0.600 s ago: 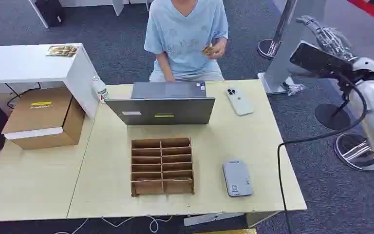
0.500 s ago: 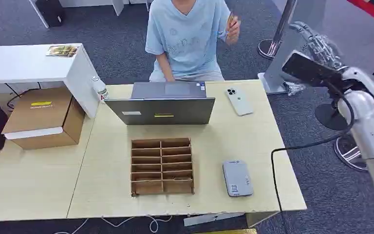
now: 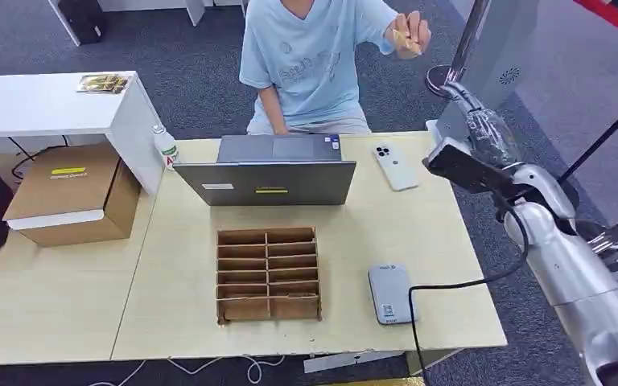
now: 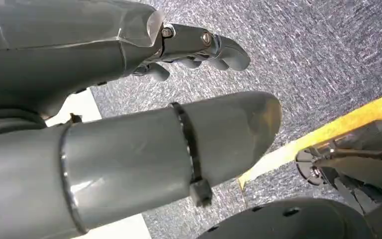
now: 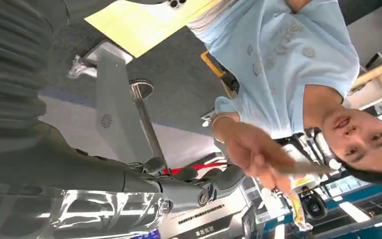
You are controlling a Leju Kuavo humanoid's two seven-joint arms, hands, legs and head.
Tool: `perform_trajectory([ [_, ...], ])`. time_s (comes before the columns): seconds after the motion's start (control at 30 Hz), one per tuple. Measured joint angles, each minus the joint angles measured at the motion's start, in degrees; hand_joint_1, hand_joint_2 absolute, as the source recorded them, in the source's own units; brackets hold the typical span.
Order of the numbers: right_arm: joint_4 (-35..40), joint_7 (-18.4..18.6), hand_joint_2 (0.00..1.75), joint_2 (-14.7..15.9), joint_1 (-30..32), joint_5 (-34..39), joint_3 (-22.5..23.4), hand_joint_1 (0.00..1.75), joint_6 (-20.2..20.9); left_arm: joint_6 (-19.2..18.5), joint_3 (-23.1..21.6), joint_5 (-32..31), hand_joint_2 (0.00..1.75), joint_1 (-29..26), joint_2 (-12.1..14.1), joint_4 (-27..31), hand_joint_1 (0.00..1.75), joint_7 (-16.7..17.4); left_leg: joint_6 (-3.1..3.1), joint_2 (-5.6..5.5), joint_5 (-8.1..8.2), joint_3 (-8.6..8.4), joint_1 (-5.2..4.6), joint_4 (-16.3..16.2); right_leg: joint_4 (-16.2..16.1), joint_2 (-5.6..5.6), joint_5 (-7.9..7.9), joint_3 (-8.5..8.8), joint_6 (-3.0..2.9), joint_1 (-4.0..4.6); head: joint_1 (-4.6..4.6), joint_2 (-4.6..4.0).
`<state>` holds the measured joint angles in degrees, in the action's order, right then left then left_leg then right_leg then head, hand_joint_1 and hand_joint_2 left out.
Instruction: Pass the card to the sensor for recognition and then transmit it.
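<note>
Meanwhile, the right hand [image 3: 483,129] has swung in from beyond the table's far right corner and now hovers just past that edge, lower and nearer the person [image 3: 310,64] than half a second ago. The person's hand [image 3: 410,34] has also moved, lifting out from the chest toward the robot's side. It pinches the card [image 3: 402,36], which sits above and just beyond the right hand, apart from it. In the right wrist view the card [image 5: 298,168] is a thin tan sliver, blurred and edge-on, held just past the fingertips [image 5: 229,177]; its face cannot be read.

The right hand is glossy, with clear plastic wrap over dark fingers that lie spread and loosely curled, holding nothing. The left hand [image 4: 129,114] is smooth grey with a thick rounded thumb. Its darker jointed fingers [image 4: 214,47] are bent but apart, with nothing in them, over speckled blue-grey carpet.

Nearer the robot than the right hand, on the pale wooden table [image 3: 418,225], lies the sensor [image 3: 392,293], a flat grey rounded rectangle. Beside the sensor stands a brown cardboard organizer [image 3: 267,273] of slotted compartments. A white phone [image 3: 394,166] lies just beside the right hand, next to a grey laptop [image 3: 267,170].
</note>
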<state>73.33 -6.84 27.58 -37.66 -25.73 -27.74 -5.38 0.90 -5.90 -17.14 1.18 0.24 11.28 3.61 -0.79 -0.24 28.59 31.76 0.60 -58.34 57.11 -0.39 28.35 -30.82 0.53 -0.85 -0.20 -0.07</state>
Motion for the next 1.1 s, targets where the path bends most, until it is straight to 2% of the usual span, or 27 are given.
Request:
perform_trajectory([
  [0.4, 0.5, -1.0, 1.75, -1.6, 0.2, 0.2, 0.9, 0.0, -4.6, 0.1, 0.0, -1.9, 0.0, 0.0, 0.0, 0.0, 0.0, -0.7, -0.01, 0.0, -0.01, 0.0, 0.0, 0.0, 0.0, 0.02, 0.0, 0.0, 0.0, 0.0, 0.0, 0.0],
  [0.97, -14.2, -2.1, 1.75, -8.6, -11.9, 0.7, -0.4, 0.03, -7.7, -0.2, -0.2, -3.0, 0.0, 0.1, 0.0, 0.0, 0.0, -0.9, -0.02, 0.01, -0.03, 0.0, 0.01, 0.0, 0.0, 0.01, -0.01, 0.0, 0.0, 0.0, 0.0, 0.0],
  [1.0, -14.8, -2.1, 1.75, -8.8, -12.2, 0.7, -0.5, 0.59, -7.8, -0.3, -0.2, -3.0, 0.0, 0.1, 0.0, 0.0, 0.0, -0.9, -0.02, 0.0, -0.03, 0.0, 0.01, 0.0, 0.0, 0.01, -0.01, 0.0, 0.0, 0.0, 0.0, 0.0],
  [1.03, -15.3, -2.1, 1.75, -9.0, -12.6, 0.8, -0.6, 1.47, -7.9, -0.3, -0.2, -3.1, 0.0, 0.1, 0.0, 0.0, 0.0, -1.0, -0.02, 0.0, -0.03, 0.0, 0.0, 0.0, 0.0, 0.01, -0.01, 0.0, 0.0, 0.0, 0.0, 0.0],
  [1.07, -15.8, -2.1, 1.75, -9.1, -12.9, 0.9, -0.7, 1.71, -8.0, -0.3, -0.2, -3.1, 0.0, 0.1, 0.0, 0.0, 0.0, -1.2, -0.02, 0.0, -0.03, 0.01, 0.0, 0.0, 0.0, 0.01, -0.01, -0.01, 0.0, 0.0, 0.0, 0.0],
  [1.1, -16.1, -2.1, 1.75, -9.2, -13.1, 0.9, -0.8, 1.75, -8.1, -0.3, -0.2, -3.1, 0.0, 0.1, 0.0, 0.0, 0.0, -1.2, -0.02, 0.0, -0.03, 0.0, 0.0, 0.0, 0.0, 0.01, -0.01, -0.01, 0.0, 0.0, 0.0, 0.0],
])
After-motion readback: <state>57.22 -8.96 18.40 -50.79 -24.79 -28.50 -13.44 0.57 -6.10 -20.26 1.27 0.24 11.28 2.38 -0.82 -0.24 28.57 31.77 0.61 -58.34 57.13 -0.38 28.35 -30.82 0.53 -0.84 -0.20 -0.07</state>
